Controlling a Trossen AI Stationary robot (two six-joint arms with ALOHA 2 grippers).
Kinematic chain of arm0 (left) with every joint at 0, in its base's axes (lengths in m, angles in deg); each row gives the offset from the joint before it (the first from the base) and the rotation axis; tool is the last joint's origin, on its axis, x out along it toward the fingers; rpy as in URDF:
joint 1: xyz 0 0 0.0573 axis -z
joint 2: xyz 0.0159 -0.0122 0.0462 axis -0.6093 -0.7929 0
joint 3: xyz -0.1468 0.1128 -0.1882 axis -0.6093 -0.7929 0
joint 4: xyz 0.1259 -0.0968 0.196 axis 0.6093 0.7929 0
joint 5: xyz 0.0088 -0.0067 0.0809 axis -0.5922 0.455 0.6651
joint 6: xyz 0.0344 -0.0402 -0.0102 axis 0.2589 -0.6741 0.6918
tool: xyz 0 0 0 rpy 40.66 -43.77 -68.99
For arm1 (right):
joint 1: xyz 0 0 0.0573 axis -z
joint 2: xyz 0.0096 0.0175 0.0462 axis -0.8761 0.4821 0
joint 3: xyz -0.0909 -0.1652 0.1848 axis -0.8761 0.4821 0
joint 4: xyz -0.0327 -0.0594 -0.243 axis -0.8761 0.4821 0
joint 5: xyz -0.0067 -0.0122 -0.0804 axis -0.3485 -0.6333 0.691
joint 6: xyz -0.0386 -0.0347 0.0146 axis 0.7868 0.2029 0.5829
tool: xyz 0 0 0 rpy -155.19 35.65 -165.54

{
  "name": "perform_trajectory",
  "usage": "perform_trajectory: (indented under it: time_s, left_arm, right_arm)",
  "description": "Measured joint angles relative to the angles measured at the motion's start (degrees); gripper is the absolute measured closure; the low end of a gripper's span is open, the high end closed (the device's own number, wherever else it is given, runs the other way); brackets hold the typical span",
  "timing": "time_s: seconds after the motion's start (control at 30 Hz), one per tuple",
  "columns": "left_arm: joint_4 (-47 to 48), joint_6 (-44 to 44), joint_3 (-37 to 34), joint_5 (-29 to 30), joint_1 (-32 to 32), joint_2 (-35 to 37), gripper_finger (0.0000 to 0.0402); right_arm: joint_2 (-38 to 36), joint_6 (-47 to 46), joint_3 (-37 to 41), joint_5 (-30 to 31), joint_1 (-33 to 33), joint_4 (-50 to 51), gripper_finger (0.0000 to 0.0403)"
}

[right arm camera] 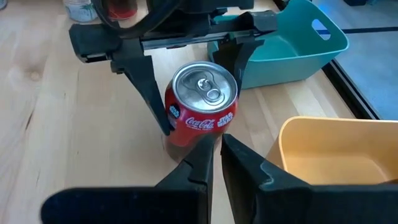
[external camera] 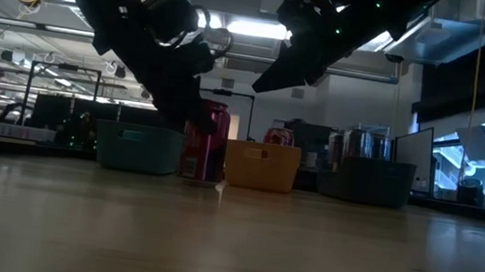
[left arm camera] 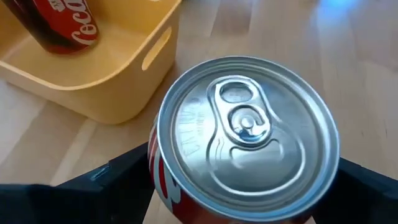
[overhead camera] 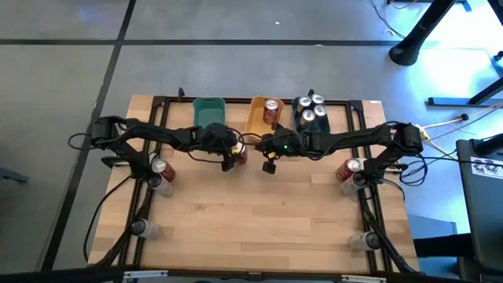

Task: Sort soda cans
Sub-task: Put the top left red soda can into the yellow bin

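Filling the left wrist view, a red cylindrical metal soda can with a silver pull-tab top (left arm camera: 245, 134) stands upright on the pale wooden table (overhead camera: 267, 220), with the left gripper (overhead camera: 233, 157) clamped on it, one dark finger on each side of its body. In the high view this can sits at the middle of the frame, just below the gap between the teal rectangular plastic bin (overhead camera: 209, 110) and the yellow rectangular plastic bin (overhead camera: 256, 116). The right gripper (overhead camera: 269, 163) hangs just to its right, and the right wrist view shows its two fingers pressed nearly together with nothing between them, their tips just short of the can.

One red can (overhead camera: 273, 111) stands inside the yellow bin. Four silver-topped cans (overhead camera: 312, 108) stand in the dark grey bin (overhead camera: 300, 124) at upper right of centre. More cans wait at the table's left edge (overhead camera: 162, 174) and right edge (overhead camera: 349, 170).
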Motion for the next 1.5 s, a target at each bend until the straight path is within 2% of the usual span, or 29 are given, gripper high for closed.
perform_trajectory:
  time_s: [0.2,0.5,0.67,0.83,1.0,1.2,1.5]
  left_arm:
    - [-0.1,-0.5,0.0,0.2,0.0,2.0,0.0106]
    - [-2.1,-0.7,1.8,0.5,-1.7,8.7,0.0107]
    - [-6.6,2.2,4.9,4.7,-3.7,9.0,0.0104]
    - [-9.6,3.3,8.8,5.4,-6.8,5.8,0.0104]
    - [-9.7,2.8,13.2,5.1,-9.8,-1.0,0.0104]
    - [-9.2,1.6,16.8,1.6,-11.8,-9.8,0.0104]
    - [-11.9,0.3,18.1,1.3,-13.4,-18.1,0.0104]
  right_arm:
    - [0.0,0.2,0.0,0.0,0.0,0.3,0.037]
    - [-1.7,-1.8,0.0,0.0,0.0,5.2,0.037]
    - [-4.7,-2.9,0.0,0.3,0.0,8.4,0.037]
    - [-8.5,-4.2,0.0,4.0,0.0,13.3,0.037]
    - [-10.9,-4.9,0.0,7.5,0.0,16.9,0.037]
    - [-10.8,-6.6,0.0,8.0,0.0,19.2,0.037]
    - [-10.7,-7.1,0.0,8.0,0.0,18.5,0.037]
